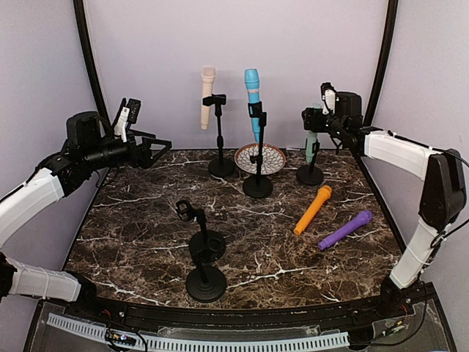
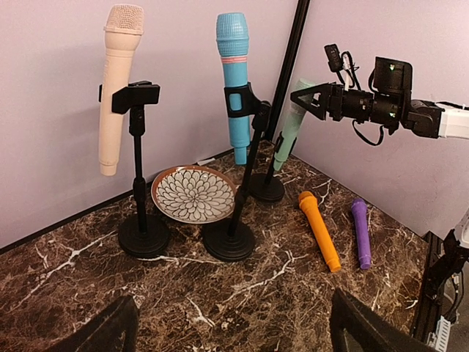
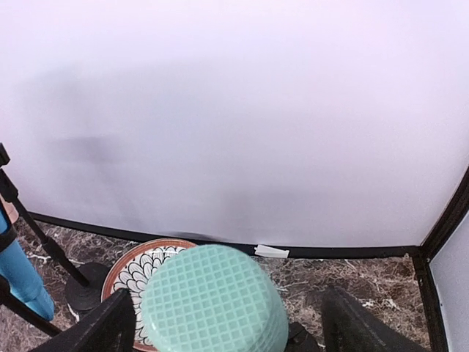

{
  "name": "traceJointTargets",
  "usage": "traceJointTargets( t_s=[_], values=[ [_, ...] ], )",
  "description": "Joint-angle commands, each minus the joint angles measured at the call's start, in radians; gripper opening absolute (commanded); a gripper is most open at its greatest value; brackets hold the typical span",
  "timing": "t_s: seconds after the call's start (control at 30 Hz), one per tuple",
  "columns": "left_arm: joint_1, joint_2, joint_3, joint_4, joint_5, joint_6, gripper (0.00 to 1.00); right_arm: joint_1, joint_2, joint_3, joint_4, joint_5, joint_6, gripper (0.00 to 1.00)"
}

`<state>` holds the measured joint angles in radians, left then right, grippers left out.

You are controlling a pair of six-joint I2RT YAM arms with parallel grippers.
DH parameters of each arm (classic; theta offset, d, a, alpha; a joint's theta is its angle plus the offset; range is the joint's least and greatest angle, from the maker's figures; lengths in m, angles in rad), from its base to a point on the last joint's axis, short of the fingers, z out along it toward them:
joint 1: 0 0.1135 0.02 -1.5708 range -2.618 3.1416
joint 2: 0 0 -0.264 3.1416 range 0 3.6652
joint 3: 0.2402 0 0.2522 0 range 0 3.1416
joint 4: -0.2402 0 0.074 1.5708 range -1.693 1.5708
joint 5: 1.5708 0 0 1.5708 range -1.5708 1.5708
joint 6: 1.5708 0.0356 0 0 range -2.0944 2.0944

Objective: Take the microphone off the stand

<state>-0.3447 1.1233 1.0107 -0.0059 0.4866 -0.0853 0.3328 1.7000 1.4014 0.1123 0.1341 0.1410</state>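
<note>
Microphone [image 3: 212,301]: mint-green, gridded head, upright in stand [image 1: 310,174] | right gripper [image 3: 229,326] fingers apart, flanking head | left gripper [image 2: 233,330] fingers apart

Marble table [image 1: 139,213], stands [image 1: 206,283], plate [image 1: 275,158], orange microphone [image 1: 313,209], purple microphone [image 1: 345,229]

On my worktop [image 1: 146,220] the plate [image 1: 275,158] lies by the far edge behind the middle stand [image 1: 257,185], the loose microphones [image 1: 313,210] [image 1: 345,229] toward the right edge, the empty stands [image 1: 206,282] [image 1: 207,246] by the near edge.

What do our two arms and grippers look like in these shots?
The left arm and right arm have white shells on the links and black joints. The left gripper and right gripper are black, with triangular open-frame fingers. Thin black cables run along the right arm.
</note>
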Motion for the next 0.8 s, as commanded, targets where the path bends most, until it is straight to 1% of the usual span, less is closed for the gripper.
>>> traceJointTargets(
  t_s=[0.0,0.1,0.23,0.4,0.53,0.67,0.77],
  values=[
    [0.008,-0.024,-0.013,0.003,-0.006,0.019,0.93,-0.001,0.024,0.045,0.074,0.062,-0.071,0.71],
    [0.009,-0.021,-0.014,0.003,-0.007,0.019,0.93,0.000,0.023,0.052,0.092,0.055,-0.084,0.46],
    [0.012,-0.020,-0.014,0.003,-0.004,0.017,0.93,0.002,-0.015,0.021,0.144,0.063,-0.096,0.30],
    [0.013,-0.023,-0.019,0.003,-0.007,0.019,0.93,0.005,-0.096,0.013,0.173,0.047,-0.128,0.16],
    [0.013,-0.029,-0.023,0.032,-0.005,0.019,0.93,0.023,-0.192,-0.010,0.166,0.004,-0.150,0.09],
    [0.013,-0.035,-0.031,0.043,0.000,0.020,0.93,0.066,-0.300,-0.063,0.127,-0.060,-0.159,0.08],
    [0.013,-0.035,-0.036,0.050,0.020,0.026,0.93,0.128,-0.380,-0.103,0.074,-0.055,-0.163,0.08]
  ],
)
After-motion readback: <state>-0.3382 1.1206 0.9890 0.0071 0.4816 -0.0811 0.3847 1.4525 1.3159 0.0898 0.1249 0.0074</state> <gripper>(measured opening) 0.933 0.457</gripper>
